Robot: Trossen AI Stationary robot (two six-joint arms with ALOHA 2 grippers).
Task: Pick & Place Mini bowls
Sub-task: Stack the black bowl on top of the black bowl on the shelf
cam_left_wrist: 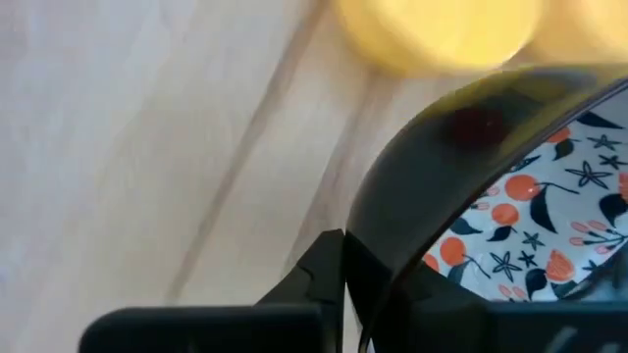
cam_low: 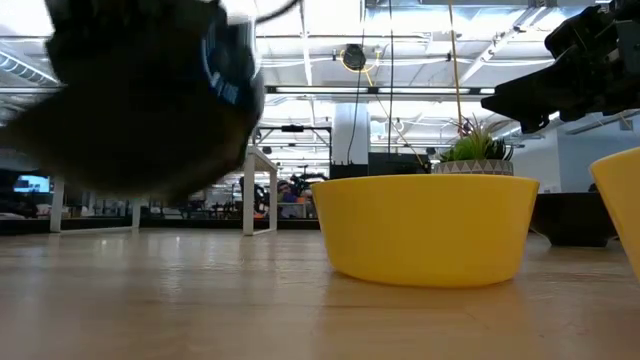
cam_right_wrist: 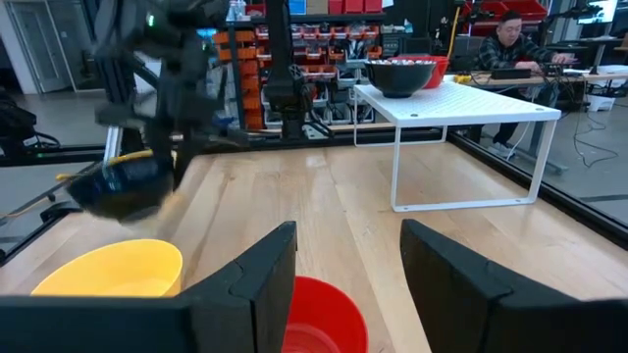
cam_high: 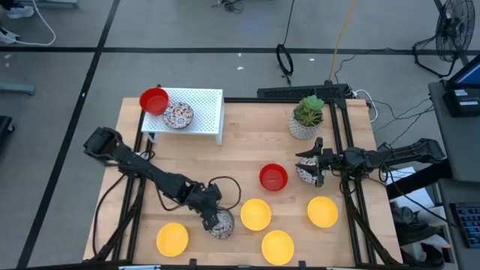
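My left gripper (cam_high: 212,217) is near the table's near edge, shut on a mini bowl (cam_high: 221,223) that is speckled inside and dark outside. The same bowl fills the left wrist view (cam_left_wrist: 530,216) and shows lifted in the right wrist view (cam_right_wrist: 123,186). My right gripper (cam_high: 309,166) is open and hovers over another speckled bowl (cam_high: 306,174) right of centre; I cannot tell whether it touches this bowl. A red bowl (cam_high: 274,177) sits just ahead of its fingers (cam_right_wrist: 265,265). Several yellow bowls (cam_high: 255,214) rest on the table. A red bowl (cam_high: 154,100) and a speckled one (cam_high: 178,115) sit on the white rack (cam_high: 206,101). My left gripper holds the speckled bowl at its rim (cam_left_wrist: 412,157), on the side toward the arm, coming slantwise from above and the table's left. The gripper body hides how the fingers lie on the rim. The bowl is lifted clear of the table and tilted.
A white pot with a green plant (cam_high: 307,116) stands behind my right gripper at the far right. The rack occupies the far left. Yellow bowls (cam_high: 322,211) (cam_high: 277,246) (cam_high: 172,238) line the near part; one (cam_low: 425,230) fills the low view. Bare wood lies at centre left.
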